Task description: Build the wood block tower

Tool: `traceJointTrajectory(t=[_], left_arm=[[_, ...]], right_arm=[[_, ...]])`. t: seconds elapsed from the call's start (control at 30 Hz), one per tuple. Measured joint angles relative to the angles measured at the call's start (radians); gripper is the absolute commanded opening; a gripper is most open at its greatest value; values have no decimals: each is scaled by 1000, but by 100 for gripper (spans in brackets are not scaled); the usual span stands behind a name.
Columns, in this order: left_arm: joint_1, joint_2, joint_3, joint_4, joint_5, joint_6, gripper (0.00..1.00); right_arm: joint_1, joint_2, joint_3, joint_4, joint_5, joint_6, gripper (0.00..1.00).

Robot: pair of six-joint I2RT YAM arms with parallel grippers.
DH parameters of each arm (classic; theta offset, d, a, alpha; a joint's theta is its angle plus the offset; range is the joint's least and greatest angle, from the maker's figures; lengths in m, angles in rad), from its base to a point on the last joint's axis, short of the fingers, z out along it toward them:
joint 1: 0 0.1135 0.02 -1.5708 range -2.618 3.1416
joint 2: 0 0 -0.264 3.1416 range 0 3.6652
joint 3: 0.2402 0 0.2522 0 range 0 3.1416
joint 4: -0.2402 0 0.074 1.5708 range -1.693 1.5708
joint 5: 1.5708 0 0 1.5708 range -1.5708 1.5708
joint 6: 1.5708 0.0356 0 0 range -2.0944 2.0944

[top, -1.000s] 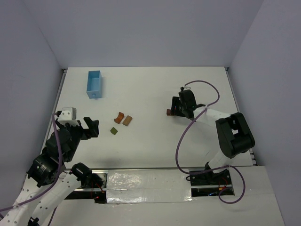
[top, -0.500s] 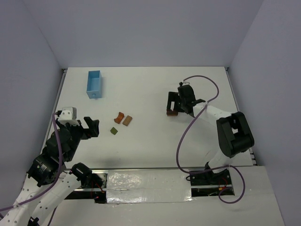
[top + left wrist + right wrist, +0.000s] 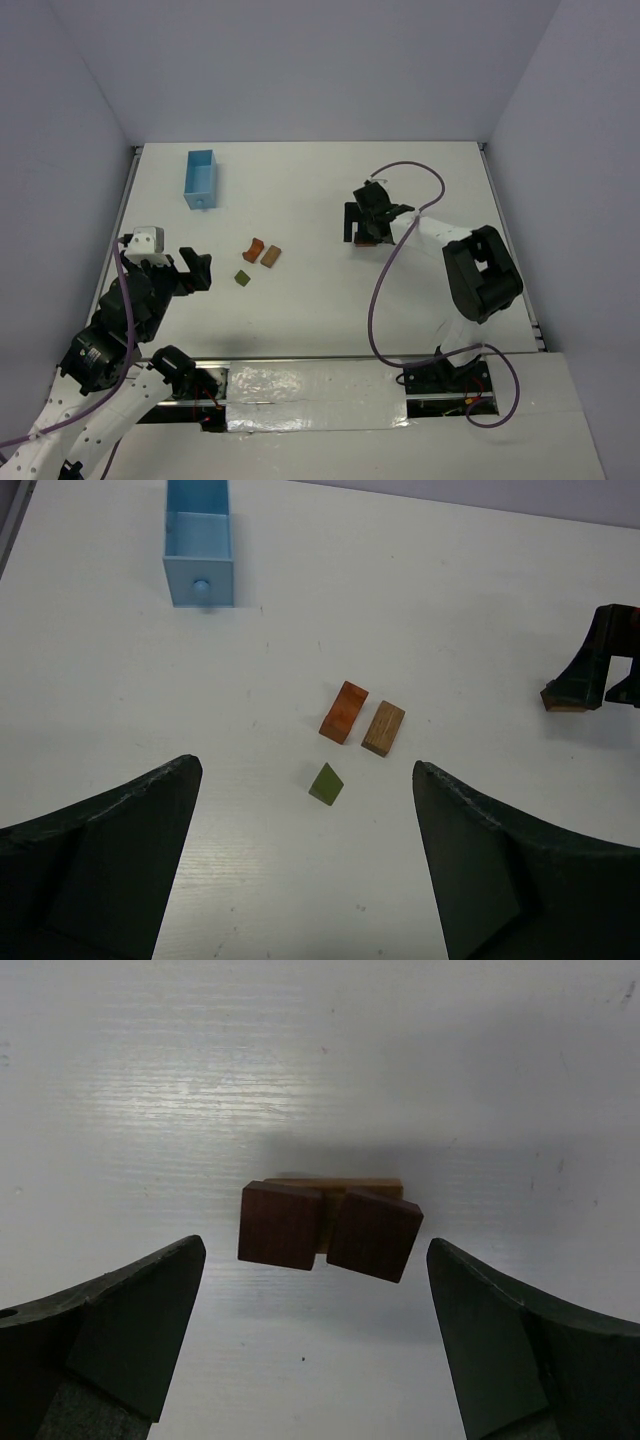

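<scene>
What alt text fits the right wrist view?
Two dark brown cubes sit side by side on top of a tan block on a white table. The right arm's open fingers frame them on either side without touching.

dark brown cubes (image 3: 280,1225): matt wood | table (image 3: 300,1060): white, faintly grained | blue box (image 3: 200,578): smooth

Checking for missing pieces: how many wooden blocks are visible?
6. Orange-red arch, tan rectangle, green piece clustered mid-table; two dark brown cubes side by side over a tan strip under the right gripper. Others may be hidden.
</scene>
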Motion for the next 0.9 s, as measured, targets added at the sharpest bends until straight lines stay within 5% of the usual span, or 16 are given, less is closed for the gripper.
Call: traceJointTrajectory(t=[0.57,0.9], left_arm=[[0,2,0,0,0,0,100],[0,2,0,0,1,0,99]], right_arm=[[0,61,51,-41,36,9,99],[-2,73,65,-43,36,-16,91]])
